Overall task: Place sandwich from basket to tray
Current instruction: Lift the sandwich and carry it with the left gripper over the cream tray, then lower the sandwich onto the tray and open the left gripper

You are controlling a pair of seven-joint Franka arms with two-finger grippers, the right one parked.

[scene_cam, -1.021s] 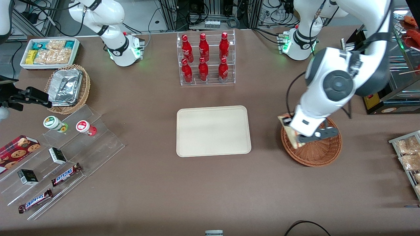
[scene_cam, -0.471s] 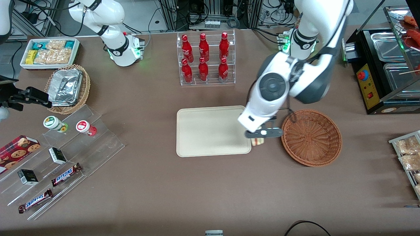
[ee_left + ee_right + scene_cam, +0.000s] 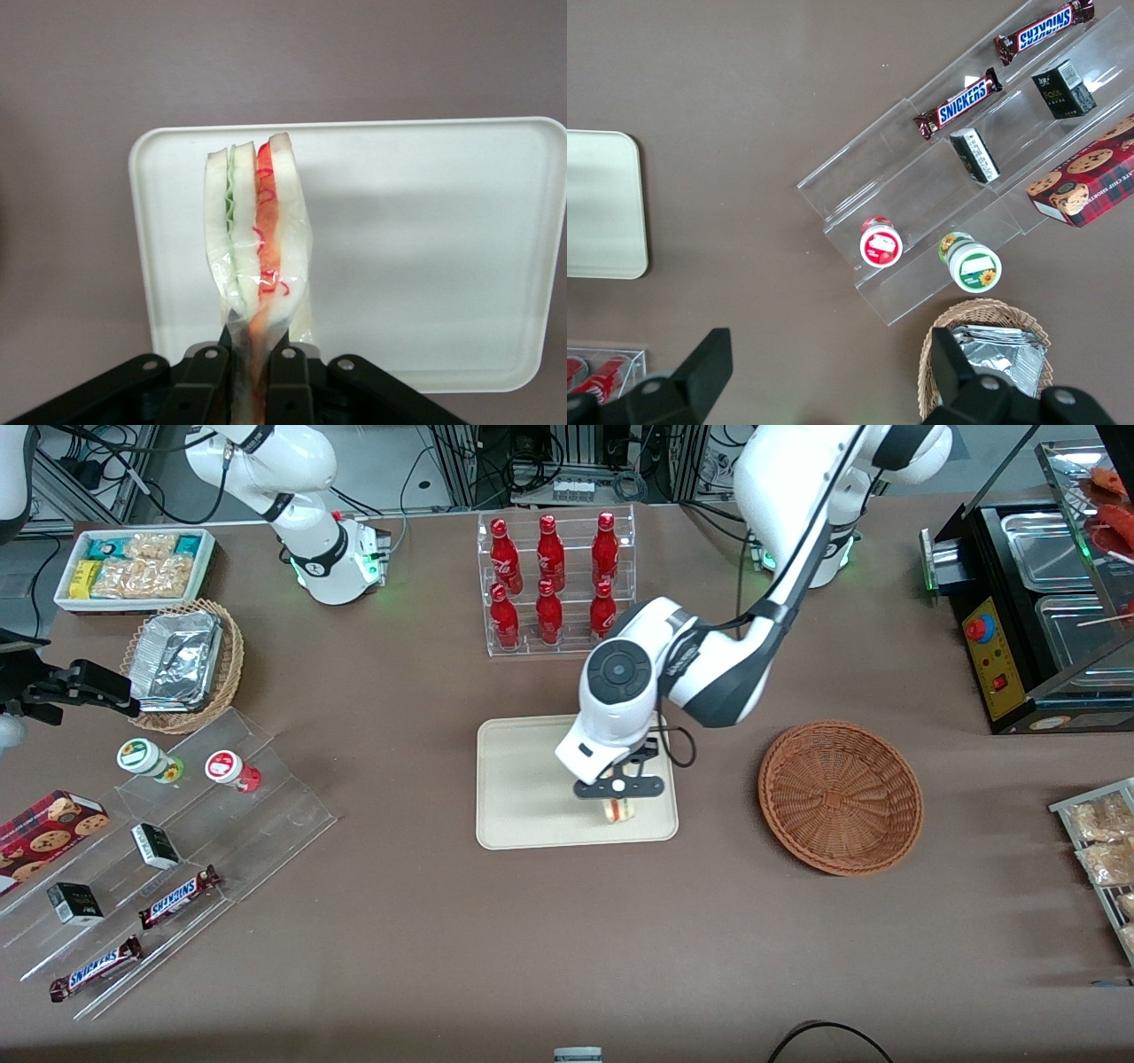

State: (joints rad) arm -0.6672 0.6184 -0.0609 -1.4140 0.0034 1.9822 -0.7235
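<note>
My left gripper (image 3: 617,795) hangs over the cream tray (image 3: 532,779), near the tray's corner closest to the front camera and the basket, and it is shut on the sandwich (image 3: 618,810). The sandwich (image 3: 255,239) is a wrapped wedge of white bread with green and orange-red layers, pinched at its narrow end between my fingers (image 3: 205,381). Under it lies the tray (image 3: 425,248). The brown wicker basket (image 3: 840,795) stands empty beside the tray, toward the working arm's end of the table.
A clear rack of red bottles (image 3: 555,584) stands farther from the front camera than the tray. An acrylic stand with snack bars and cups (image 3: 159,841), a foil-tray basket (image 3: 184,664) and a white snack tub (image 3: 135,567) lie toward the parked arm's end.
The gripper has carried the sandwich down from above the basket and sideways over the table to above the tray. The basket is left empty.
</note>
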